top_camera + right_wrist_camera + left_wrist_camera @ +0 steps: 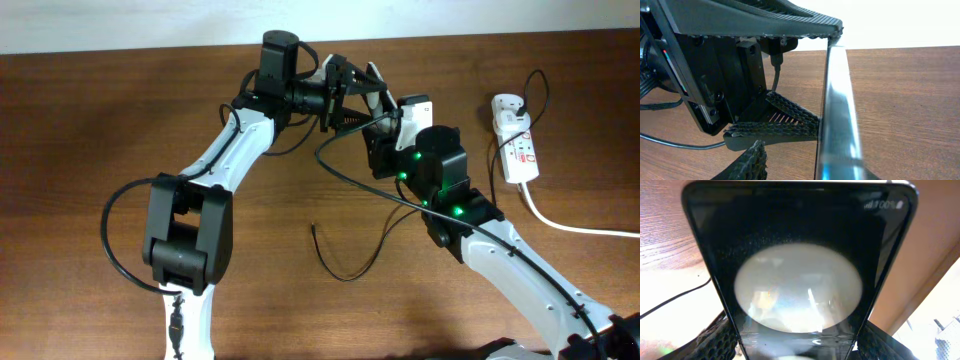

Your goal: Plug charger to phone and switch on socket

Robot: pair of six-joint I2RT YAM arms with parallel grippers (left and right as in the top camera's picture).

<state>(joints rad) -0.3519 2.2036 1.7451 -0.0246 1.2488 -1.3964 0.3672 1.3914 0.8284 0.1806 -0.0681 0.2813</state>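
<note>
My left tool pinches the phone by its sides, lifted above the surface at the far middle, while my right tool sits close against the phone's edge, grip state I cannot tell.

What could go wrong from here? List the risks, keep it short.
1. The phone is clamped upright by the left gripper alone, on glossy surfaces, so a push at its port might slip or tilt it.
2. The right gripper, open, sits very close to that grip, so the two could collide.
3. The charger is in neither gripper. Its free end lies on the table, curling beside the right arm, which might snag it.
</note>
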